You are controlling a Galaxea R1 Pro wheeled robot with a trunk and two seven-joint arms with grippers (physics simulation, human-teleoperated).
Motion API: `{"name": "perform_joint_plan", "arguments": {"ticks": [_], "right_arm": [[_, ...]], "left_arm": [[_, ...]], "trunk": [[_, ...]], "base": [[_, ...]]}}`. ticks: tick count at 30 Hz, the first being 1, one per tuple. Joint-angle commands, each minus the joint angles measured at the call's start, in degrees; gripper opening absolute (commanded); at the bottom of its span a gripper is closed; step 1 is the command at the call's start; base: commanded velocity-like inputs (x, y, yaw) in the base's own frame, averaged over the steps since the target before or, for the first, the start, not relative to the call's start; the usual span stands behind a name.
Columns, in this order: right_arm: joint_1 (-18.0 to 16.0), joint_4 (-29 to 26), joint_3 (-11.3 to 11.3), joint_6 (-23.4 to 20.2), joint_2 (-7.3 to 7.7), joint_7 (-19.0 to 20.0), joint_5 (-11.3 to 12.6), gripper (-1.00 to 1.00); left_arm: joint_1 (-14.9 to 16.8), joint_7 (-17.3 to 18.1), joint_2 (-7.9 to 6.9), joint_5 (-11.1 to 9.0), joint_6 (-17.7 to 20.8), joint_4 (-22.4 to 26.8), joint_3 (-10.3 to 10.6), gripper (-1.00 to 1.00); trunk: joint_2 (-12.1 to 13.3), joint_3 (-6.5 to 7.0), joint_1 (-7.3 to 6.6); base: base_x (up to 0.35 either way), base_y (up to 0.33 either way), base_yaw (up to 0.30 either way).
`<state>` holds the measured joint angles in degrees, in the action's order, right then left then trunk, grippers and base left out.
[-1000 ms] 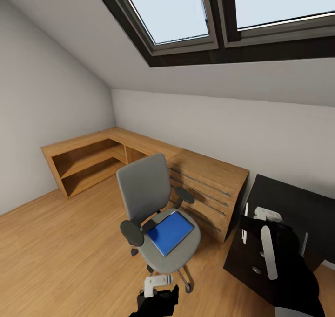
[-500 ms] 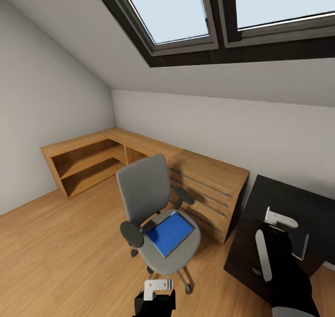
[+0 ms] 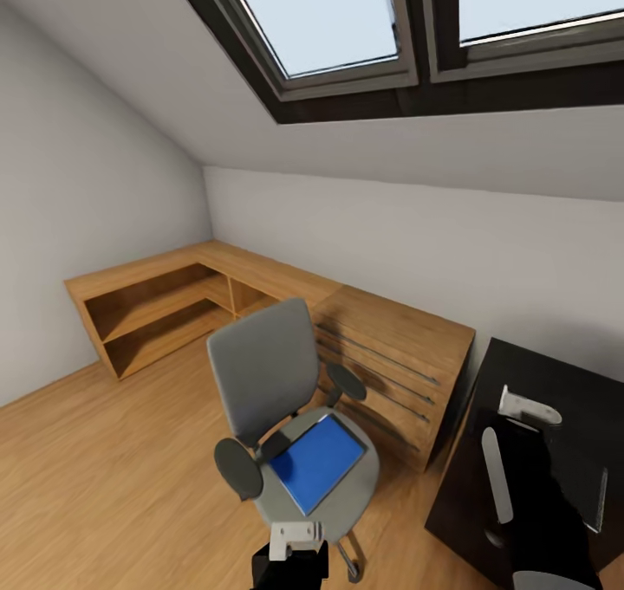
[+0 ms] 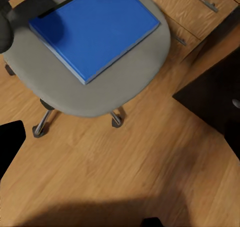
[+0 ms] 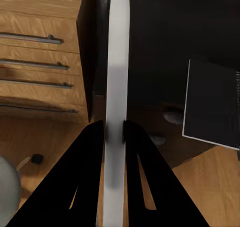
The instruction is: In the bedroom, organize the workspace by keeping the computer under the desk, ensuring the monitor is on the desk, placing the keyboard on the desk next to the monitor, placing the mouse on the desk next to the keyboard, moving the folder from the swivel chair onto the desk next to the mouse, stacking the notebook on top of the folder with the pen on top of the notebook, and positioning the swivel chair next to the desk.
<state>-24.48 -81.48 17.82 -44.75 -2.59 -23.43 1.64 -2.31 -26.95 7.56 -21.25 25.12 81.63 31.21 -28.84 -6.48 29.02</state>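
Pen clenched in right hand over desk; left hand state unclear.

You have the swivel chair standing on the wooden floor, and the blue folder lies flat on its grey seat, turned at a slant to the backrest; in your left wrist view the same folder covers much of the seat. Just beside the chair stands the light-wood chest of drawers, and next to that the black desk, with a dark grey notebook lying flat on its top in your right wrist view.
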Motion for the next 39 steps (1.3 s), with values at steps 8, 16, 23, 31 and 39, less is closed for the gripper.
{"name": "perform_joint_plan", "arguments": {"ticks": [8,16,23,31,39], "right_arm": [[-9.7,14.2,0.2,-6.1,12.27,3.1,7.2,-1.00],[-23.0,40.1,0.2,-3.9,19.16,3.5,13.1,-1.00],[-25.0,44.0,0.0,-2.9,19.84,3.6,13.8,-1.00],[-25.2,49.2,-0.3,-2.2,19.68,3.9,13.9,-1.00],[-25.2,50.5,-0.3,-0.5,18.18,4.9,13.8,-1.00]], "left_arm": [[0.0,-0.6,0.39,-0.5,0.1,-3.3,2.3,1.00],[0.0,-0.6,0.48,-0.5,0.1,-3.6,3.4,1.00],[0.0,-0.6,0.44,-0.5,0.1,-3.7,5.1,1.00],[0.0,-0.6,0.52,-0.6,0.1,-4.3,5.6,1.00],[0.0,-0.6,0.52,-0.6,0.1,-4.5,5.7,1.00]], "trunk": [[-0.1,-0.10,0.05],[-0.1,-0.10,0.05],[-0.1,-0.10,0.05],[-0.1,-0.10,0.05],[-0.1,-0.10,0.05]], "base": [[0.071,0.000,0.000],[0.041,-0.037,0.000],[0.148,-0.140,0.000],[0.122,-0.057,0.000],[0.270,-0.109,0.000]]}}
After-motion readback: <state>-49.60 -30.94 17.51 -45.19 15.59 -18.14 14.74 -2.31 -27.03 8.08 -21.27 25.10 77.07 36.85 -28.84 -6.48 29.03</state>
